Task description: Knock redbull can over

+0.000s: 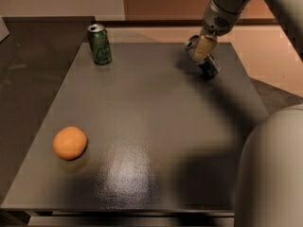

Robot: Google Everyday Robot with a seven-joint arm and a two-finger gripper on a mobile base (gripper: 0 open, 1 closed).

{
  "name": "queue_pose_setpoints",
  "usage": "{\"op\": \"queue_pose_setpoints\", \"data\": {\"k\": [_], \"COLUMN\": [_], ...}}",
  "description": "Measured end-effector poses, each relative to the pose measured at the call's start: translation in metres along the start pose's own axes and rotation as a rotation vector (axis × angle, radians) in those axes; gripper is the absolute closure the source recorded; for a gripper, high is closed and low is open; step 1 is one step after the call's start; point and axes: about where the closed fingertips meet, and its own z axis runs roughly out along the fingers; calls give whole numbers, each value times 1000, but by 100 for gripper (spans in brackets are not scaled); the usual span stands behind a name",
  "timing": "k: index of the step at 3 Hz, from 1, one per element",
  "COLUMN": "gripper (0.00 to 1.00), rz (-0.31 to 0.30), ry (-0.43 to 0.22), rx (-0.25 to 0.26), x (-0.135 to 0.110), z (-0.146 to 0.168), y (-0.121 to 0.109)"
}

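The redbull can (209,68) is at the far right of the dark table (156,112). It leans steeply, with its silver top up to the left and its blue lower end on the table. My gripper (203,48) reaches down from the upper right and lies against the can's middle, covering part of it.
A wider green can (100,44) stands upright at the table's far left. An orange (70,143) lies near the front left. The robot's pale body (274,174) fills the lower right corner. The table's right edge is close beyond the redbull can.
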Motion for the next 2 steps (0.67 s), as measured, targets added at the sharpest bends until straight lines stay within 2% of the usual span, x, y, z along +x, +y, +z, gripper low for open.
{"op": "queue_pose_setpoints", "data": {"k": [1, 2], "gripper": [12, 0], "rz": [-45, -44], "ry": [55, 53], "rx": [-5, -2], "x": [-2, -3], "z": [9, 12], "y": [7, 5]}}
